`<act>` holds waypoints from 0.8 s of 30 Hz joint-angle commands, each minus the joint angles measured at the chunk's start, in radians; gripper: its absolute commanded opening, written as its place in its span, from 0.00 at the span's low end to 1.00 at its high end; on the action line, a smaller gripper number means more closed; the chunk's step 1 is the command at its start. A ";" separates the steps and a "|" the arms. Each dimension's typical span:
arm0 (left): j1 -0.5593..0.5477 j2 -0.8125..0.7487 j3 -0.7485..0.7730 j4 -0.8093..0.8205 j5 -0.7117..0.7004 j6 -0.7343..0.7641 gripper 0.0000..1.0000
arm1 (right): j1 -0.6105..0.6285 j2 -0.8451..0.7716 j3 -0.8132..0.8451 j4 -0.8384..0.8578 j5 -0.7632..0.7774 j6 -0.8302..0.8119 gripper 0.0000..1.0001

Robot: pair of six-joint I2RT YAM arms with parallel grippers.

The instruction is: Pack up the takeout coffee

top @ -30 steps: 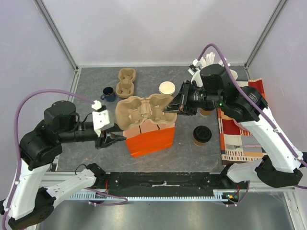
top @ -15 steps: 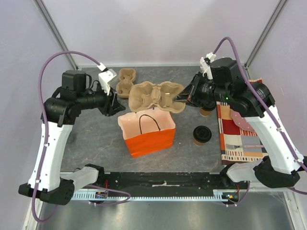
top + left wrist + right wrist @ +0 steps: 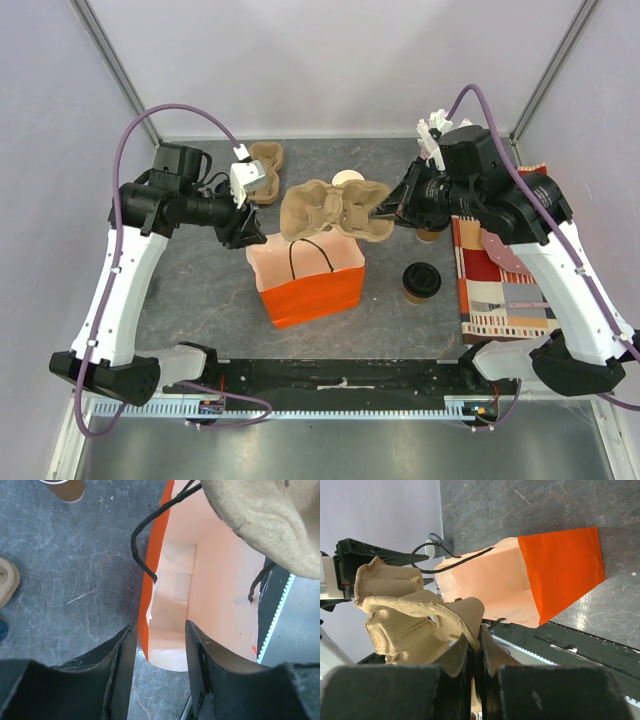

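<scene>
- Carrier (image 3: 335, 208) pinched at rim by right pincer (image 3: 386, 215), hanging over bag (image 3: 312, 285).
- Left pincer (image 3: 248, 237) spread beside bag's rim.
- Level carrier, centre over mouth, lower slowly.

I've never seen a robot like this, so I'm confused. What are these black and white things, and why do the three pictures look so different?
They are two robot arms with pinching claws called grippers. One picture looks down from above; the other two come from small cameras on each wrist. The right gripper pinches a cardboard cup tray above an open orange paper bag. The left gripper is open, holds nothing, and hovers by the bag's edge. On the grey table are a brown coffee cup with a black lid, a smaller cardboard tray and a striped cloth.
</scene>
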State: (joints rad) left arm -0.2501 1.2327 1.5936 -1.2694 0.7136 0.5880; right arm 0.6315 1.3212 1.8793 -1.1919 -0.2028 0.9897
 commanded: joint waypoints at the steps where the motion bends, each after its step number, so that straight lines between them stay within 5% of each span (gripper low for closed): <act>1: -0.025 0.017 -0.010 -0.007 0.004 0.061 0.51 | -0.006 -0.036 0.001 -0.006 0.002 -0.011 0.00; 12: -0.055 0.011 -0.123 0.104 -0.034 0.084 0.45 | -0.006 -0.022 -0.005 -0.006 -0.001 -0.029 0.00; 24: -0.126 -0.062 -0.175 0.081 -0.045 0.124 0.02 | -0.009 -0.030 -0.019 0.005 -0.079 -0.115 0.00</act>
State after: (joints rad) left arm -0.3573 1.1984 1.3960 -1.1954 0.6785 0.6788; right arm 0.6304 1.3010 1.8545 -1.1934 -0.2119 0.9527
